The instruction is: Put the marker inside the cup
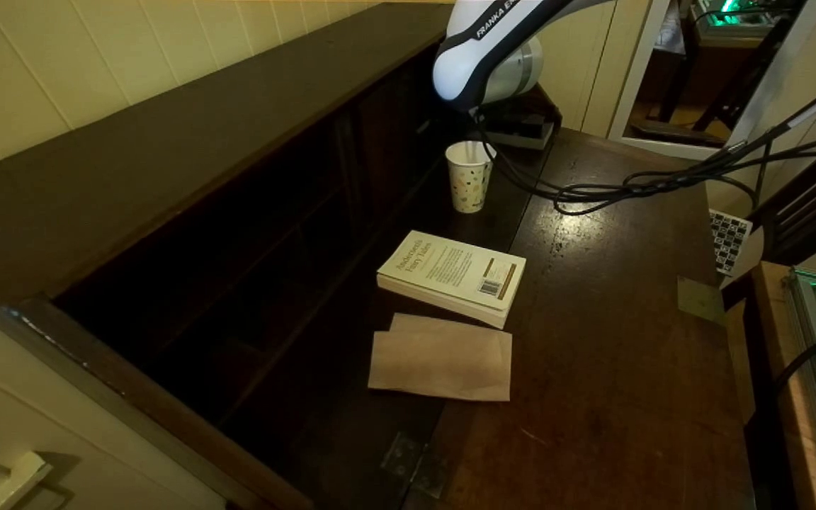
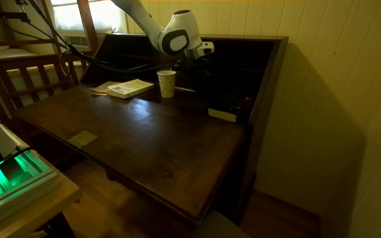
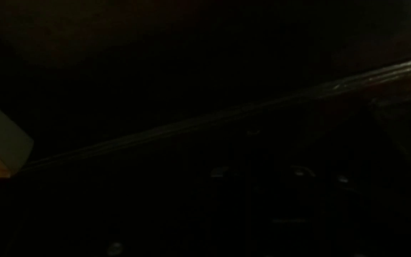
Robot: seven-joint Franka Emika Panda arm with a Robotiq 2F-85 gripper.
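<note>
In an exterior view, the gripper (image 2: 197,73) is hovering at the cup's (image 2: 166,85) two o'clock, too dark to judge its spread or grip; bare desk (image 2: 144,138) is reaching its edge toward six o'clock.

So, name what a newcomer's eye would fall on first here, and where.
Most likely the arm, white and hanging over the desk in both exterior views. Lower down, the pale cup stands upright on the desk, near the white book but apart from it. A green glow at the lower left of an exterior view would probably draw the eye too.
</note>
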